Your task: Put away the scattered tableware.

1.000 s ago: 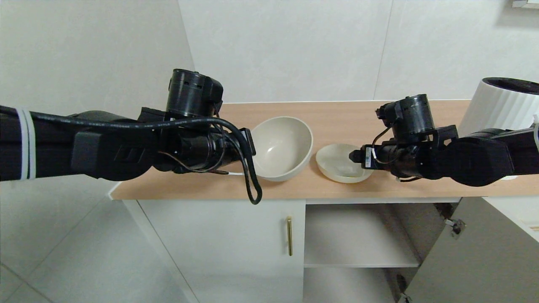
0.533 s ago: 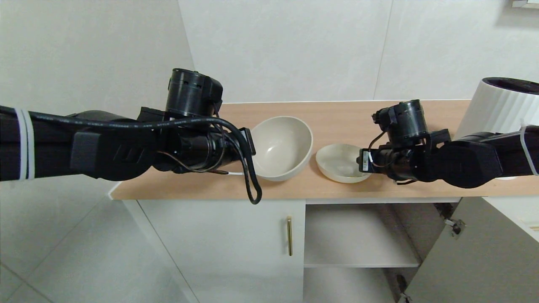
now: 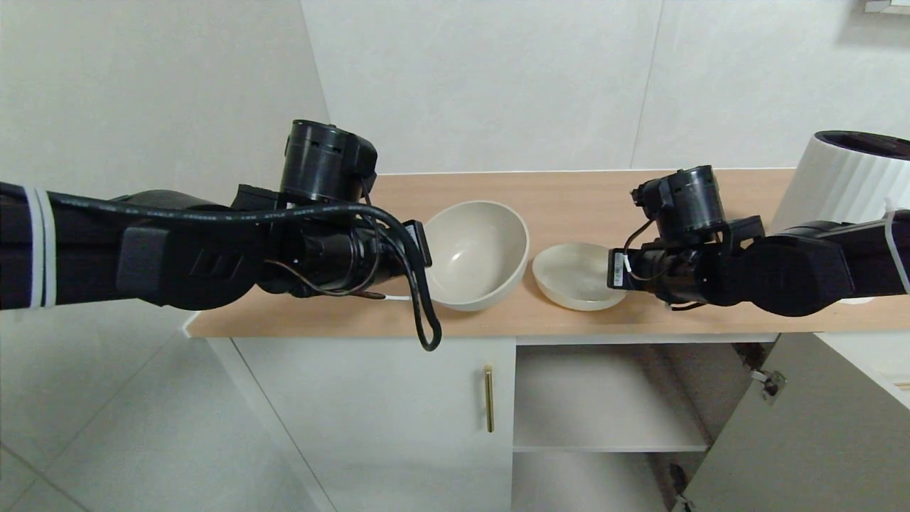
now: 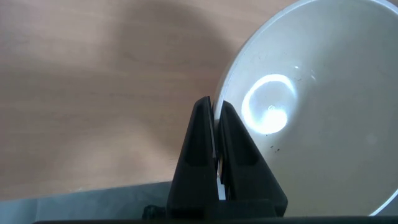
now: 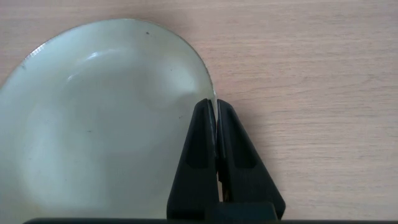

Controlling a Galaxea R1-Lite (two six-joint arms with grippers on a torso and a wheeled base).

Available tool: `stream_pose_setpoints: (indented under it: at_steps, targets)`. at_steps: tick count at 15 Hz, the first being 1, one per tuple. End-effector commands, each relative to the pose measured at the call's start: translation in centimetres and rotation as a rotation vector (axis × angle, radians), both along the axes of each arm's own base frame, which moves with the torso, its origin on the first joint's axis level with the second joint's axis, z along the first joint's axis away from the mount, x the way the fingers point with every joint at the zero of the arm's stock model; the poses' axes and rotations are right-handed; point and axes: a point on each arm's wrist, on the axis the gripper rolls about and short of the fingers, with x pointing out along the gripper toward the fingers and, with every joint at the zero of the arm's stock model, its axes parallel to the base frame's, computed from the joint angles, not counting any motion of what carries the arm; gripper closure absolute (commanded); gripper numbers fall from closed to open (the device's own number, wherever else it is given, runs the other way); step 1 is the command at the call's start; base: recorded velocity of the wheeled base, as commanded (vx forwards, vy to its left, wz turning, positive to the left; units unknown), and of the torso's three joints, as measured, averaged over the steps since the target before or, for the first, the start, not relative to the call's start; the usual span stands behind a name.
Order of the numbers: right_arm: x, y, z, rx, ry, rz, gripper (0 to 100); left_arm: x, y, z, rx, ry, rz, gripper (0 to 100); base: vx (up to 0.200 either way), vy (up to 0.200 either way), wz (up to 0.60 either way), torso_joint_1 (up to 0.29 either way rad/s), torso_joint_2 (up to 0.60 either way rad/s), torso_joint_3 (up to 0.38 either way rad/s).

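The deep cream ceramic bowl (image 3: 476, 252) sits tipped on the pale wooden worktop (image 3: 583, 199), its rim pinched between the closed fingers of the left gripper (image 4: 214, 109), one finger inside the wall and one outside. Over the last second the bowl and that gripper have sunk slightly together, so the bowl is probably resting most of its weight on the worktop rather than being carried; whether its base is fully down cannot be told. Just beside the bowl, on the right arm's side and not touching it, lies the small shallow off-white dish (image 3: 576, 276). A second ago the right gripper (image 5: 216, 109) was open at the dish's edge farthest from the bowl; it has since closed and is now clamped on that rim, while the dish itself has hardly shifted. Both pieces therefore appear to be gripped and neither stowed, so lifting looks like the next step. Below the bowl and a little towards the dish, the white cupboard's open compartment (image 3: 604, 398) offers a likely place for them. Well apart from the bowl, beyond the dish, stands a white ribbed container (image 3: 839, 178).
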Motion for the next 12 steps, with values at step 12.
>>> stream_pose_setpoints:
  at_steps: [12]
  targets:
    - [-13.6, -7.2, 6.2, 0.213, 0.110, 0.205, 100, -8.2, 2.9, 2.1, 0.069, -0.069, -0.157, 100, 0.000, 0.000, 0.00, 0.000, 0.00, 0.000]
